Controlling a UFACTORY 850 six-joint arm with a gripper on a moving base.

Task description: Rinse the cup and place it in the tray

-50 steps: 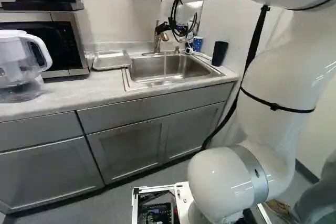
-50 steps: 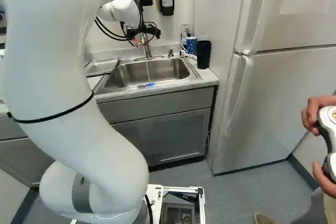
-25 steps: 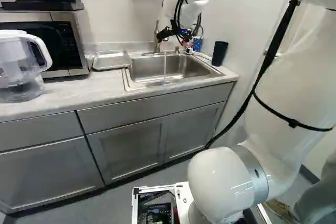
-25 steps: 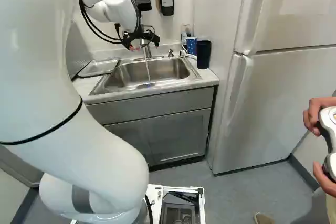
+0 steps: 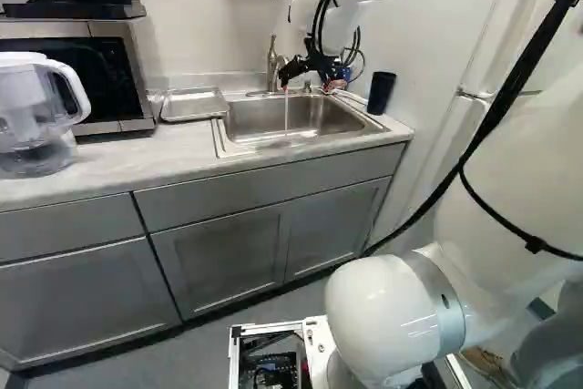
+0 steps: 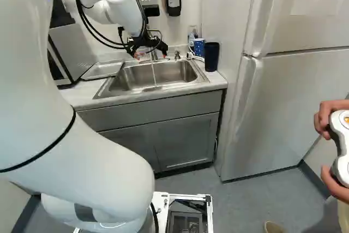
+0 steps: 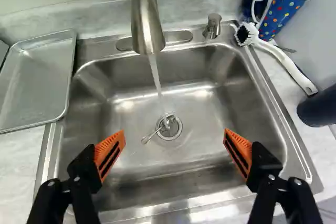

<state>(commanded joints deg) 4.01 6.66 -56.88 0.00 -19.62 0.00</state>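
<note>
My gripper [image 6: 150, 54] hangs over the sink near the tap. In the wrist view the gripper [image 7: 174, 137] stands wide open above the sink basin, nothing between its fingers. A blue mug with coloured dots [image 7: 283, 13] stands upright on the counter at the sink's far corner, beyond the soap pump; it also shows as a blue cup [image 6: 199, 47] in the right base view. The metal tray [image 7: 37, 80] lies flat on the counter beside the sink, on the side away from the mug. Water runs from the tap [image 7: 146, 22] into the sink [image 7: 210, 108].
A white-handled brush [image 7: 286, 64] lies beside the mug, near a dark tumbler [image 6: 211, 57]. A small spoon-like utensil [image 7: 152, 132] rests at the drain. A water pitcher [image 5: 36, 116] and a microwave [image 5: 100, 70] are beyond the tray. The fridge [image 6: 283, 96] stands at the right.
The arm has lowered my gripper toward the sink and tipped it further down, while the upper arm swung outward. The base has not moved. The gripper's cables have shifted along with it.
</note>
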